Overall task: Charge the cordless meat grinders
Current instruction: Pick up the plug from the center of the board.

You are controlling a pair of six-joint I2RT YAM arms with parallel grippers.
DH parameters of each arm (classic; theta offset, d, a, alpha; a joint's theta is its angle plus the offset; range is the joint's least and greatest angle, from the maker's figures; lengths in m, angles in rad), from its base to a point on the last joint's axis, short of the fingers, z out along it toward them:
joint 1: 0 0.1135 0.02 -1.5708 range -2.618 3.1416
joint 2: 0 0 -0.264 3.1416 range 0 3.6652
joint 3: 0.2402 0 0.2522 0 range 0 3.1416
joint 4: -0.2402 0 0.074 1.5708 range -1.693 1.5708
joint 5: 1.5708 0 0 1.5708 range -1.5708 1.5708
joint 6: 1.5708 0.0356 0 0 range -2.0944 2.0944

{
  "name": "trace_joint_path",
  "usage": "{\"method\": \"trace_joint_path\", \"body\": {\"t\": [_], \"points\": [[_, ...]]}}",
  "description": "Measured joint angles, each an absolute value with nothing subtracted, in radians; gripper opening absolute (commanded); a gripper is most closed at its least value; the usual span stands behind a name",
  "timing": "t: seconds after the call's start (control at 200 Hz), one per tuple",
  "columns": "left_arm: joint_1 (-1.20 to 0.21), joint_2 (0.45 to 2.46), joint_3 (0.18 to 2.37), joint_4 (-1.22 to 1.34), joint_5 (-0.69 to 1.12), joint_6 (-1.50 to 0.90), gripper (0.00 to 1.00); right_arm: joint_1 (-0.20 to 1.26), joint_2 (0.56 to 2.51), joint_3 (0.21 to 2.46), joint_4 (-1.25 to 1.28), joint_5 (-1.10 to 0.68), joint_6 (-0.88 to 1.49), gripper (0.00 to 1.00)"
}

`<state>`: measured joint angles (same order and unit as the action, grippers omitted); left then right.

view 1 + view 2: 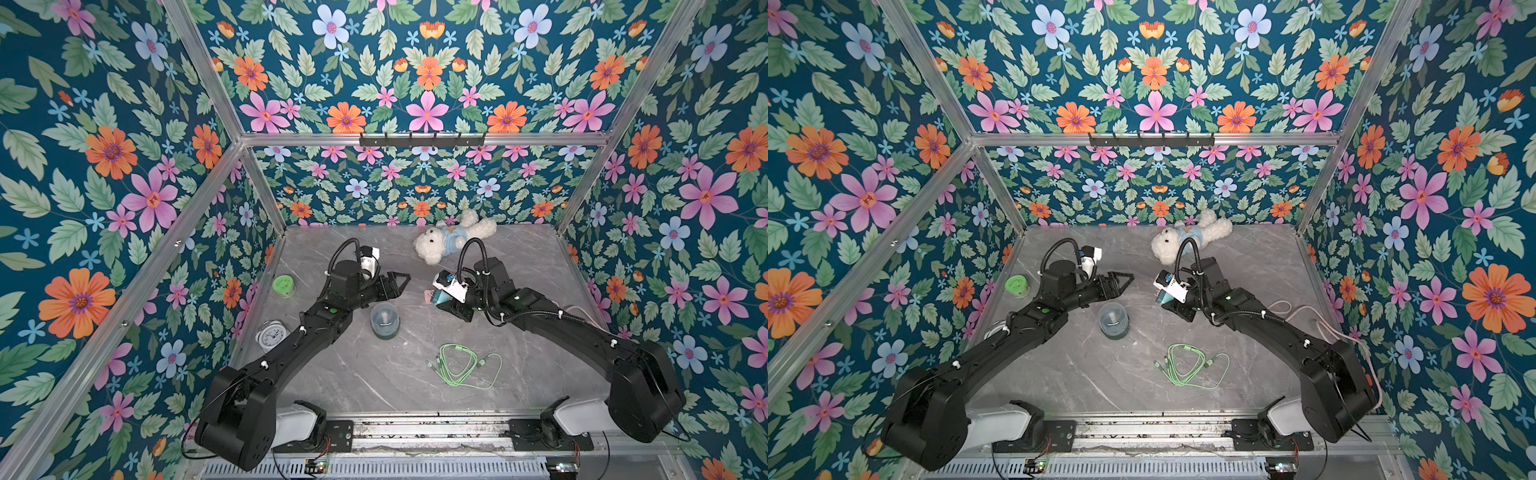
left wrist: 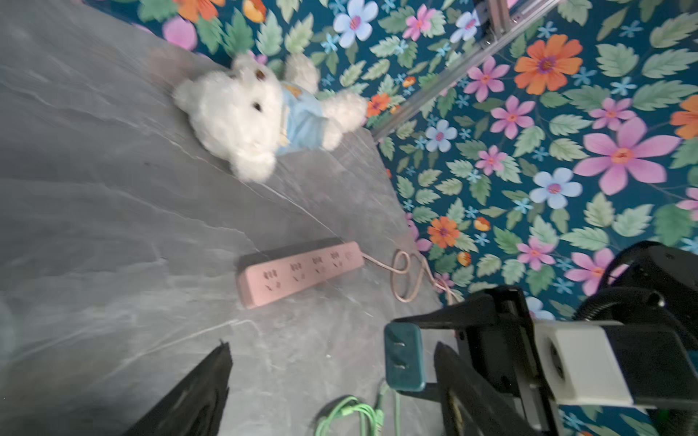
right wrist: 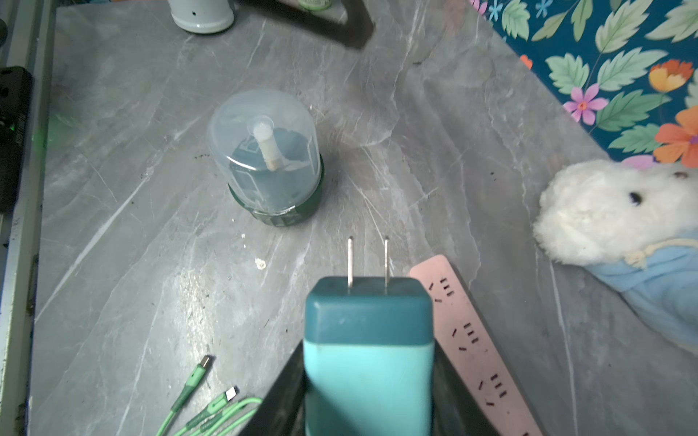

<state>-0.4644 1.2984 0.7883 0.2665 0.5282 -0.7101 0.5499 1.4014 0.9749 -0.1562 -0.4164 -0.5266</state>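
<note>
The cordless meat grinder (image 1: 385, 320) (image 1: 1113, 320) (image 3: 270, 166) stands upright mid-table, with a translucent dome, a pale core and a dark green base. My right gripper (image 1: 441, 300) (image 1: 1165, 299) (image 3: 368, 381) is shut on a teal charger plug (image 3: 368, 332) (image 2: 404, 356). The plug's two prongs point towards the grinder and it hangs well above the table. My left gripper (image 1: 401, 280) (image 1: 1125, 281) (image 2: 332, 381) is open and empty, behind the grinder and facing the plug. A coiled green cable (image 1: 461, 365) (image 1: 1187, 365) (image 3: 211, 407) lies loose in front.
A pink power strip (image 2: 298, 275) (image 3: 468, 336) lies under the right wrist, its cord (image 1: 1308, 316) trailing right. A white teddy bear (image 1: 449, 239) lies at the back. A green-lidded jar (image 1: 284, 286) and a white alarm clock (image 1: 272, 334) stand by the left wall.
</note>
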Motion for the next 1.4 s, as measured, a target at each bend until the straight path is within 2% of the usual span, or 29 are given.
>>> {"method": "trace_joint_path", "body": {"t": [0.43,0.57,0.76,0.86,0.975,1.06,1.2,1.4], "points": [[-0.585,1.435,0.812,0.500,0.651,-0.896,0.81,0.565,1.388,0.996,-0.048,-0.417,-0.494,0.30],[-0.599,1.465,0.827,0.516,0.666,-0.909,0.72,0.571,1.406,1.015,-0.049,-0.417,-0.488,0.30],[-0.609,1.481,0.838,0.515,0.678,-0.908,0.50,0.575,1.415,1.035,-0.050,-0.416,-0.474,0.31],[-0.609,1.490,0.843,0.516,0.680,-0.908,0.42,0.575,1.416,1.037,-0.053,-0.421,-0.466,0.38],[-0.606,1.495,0.844,0.522,0.688,-0.909,0.33,0.575,1.407,1.026,-0.053,-0.433,-0.433,0.53],[-0.596,1.501,0.839,0.542,0.701,-0.918,0.30,0.568,1.375,0.996,-0.047,-0.453,-0.401,0.63],[-0.570,1.532,0.825,0.625,0.734,-0.985,0.30,0.538,1.326,0.945,-0.005,-0.508,-0.292,0.64],[-0.527,1.580,0.813,0.784,0.801,-1.124,0.31,0.446,1.259,0.862,0.095,-0.624,-0.019,0.65]]}}
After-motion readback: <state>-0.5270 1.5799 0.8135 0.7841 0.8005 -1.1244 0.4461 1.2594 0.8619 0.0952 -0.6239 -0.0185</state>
